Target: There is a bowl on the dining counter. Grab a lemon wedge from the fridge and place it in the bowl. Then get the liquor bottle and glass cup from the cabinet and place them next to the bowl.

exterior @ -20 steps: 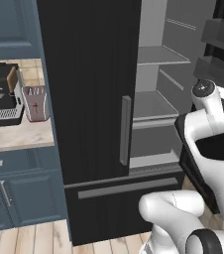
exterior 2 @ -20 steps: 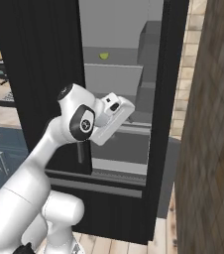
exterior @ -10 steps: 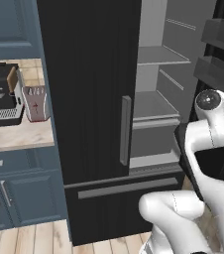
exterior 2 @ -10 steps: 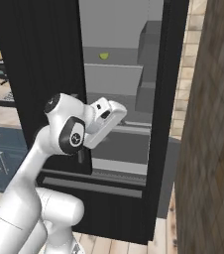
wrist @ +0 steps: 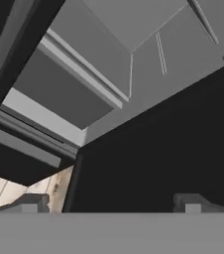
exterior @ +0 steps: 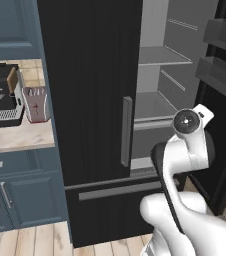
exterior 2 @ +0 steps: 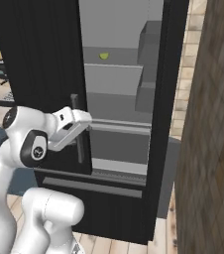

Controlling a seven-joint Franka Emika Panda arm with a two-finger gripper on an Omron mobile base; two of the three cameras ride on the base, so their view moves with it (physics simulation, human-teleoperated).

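- The fridge [exterior 2: 124, 124] stands with its right door swung open, so its grey shelves are exposed in the upper right of the left base view and in the middle of the right base view.
- The lemon wedge [exterior 2: 103, 56] lies on an upper shelf, a small yellow-green spot near the top centre of the right base view, untouched and well above my hand.
- My pincer [wrist: 109, 202] is spread wide and holds nothing; its two finger tips sit far apart at the bottom of the hand view, facing the dark inner face of the open door and the lower shelves.
- In the right base view my hand sits left of centre, near the edge of the closed left door and its handle [exterior 2: 77, 129], at the level of the lower shelf.
- I judge the task barely begun: the fridge is open, but the wedge is not yet picked.
- Left to do: reach the wedge, carry it to the bowl, then fetch the liquor bottle and glass cup from the cabinet.
- A coffee machine [exterior: 5, 95] and toaster [exterior: 35, 104] sit on the counter [exterior: 15, 137] at the left of the left base view.
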